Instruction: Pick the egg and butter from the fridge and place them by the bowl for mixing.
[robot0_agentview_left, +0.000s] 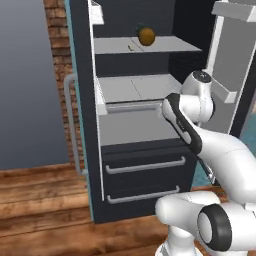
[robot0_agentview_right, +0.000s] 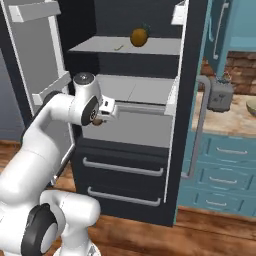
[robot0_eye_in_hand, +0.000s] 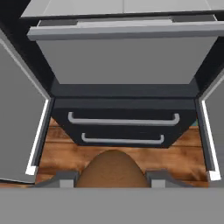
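The black fridge (robot0_agentview_left: 142, 150) (robot0_agentview_right: 125, 150) (robot0_eye_in_hand: 122, 103) stands with both doors open. My gripper (robot0_agentview_right: 101, 119) (robot0_eye_in_hand: 112, 178) hangs in front of its middle shelves and is shut on the egg (robot0_eye_in_hand: 112, 170) (robot0_agentview_right: 97, 121), a small brown ball between the fingertips (robot0_eye_in_hand: 65, 178). The butter (robot0_agentview_right: 118, 48) (robot0_agentview_left: 131, 48) is a thin pale stick lying on the upper shelf, left of an orange leafy fruit (robot0_agentview_right: 139, 37) (robot0_agentview_left: 146, 36). The bowl (robot0_agentview_right: 251, 106) shows its rim at the right edge of the counter.
A grey toaster (robot0_agentview_right: 220, 95) stands on the beige counter right of the fridge, over teal drawers (robot0_agentview_right: 225, 165). The open fridge doors (robot0_agentview_right: 42, 65) (robot0_agentview_left: 232, 60) flank my arm. Two drawers with grey handles (robot0_eye_in_hand: 122, 120) sit low in the fridge, above wooden floor.
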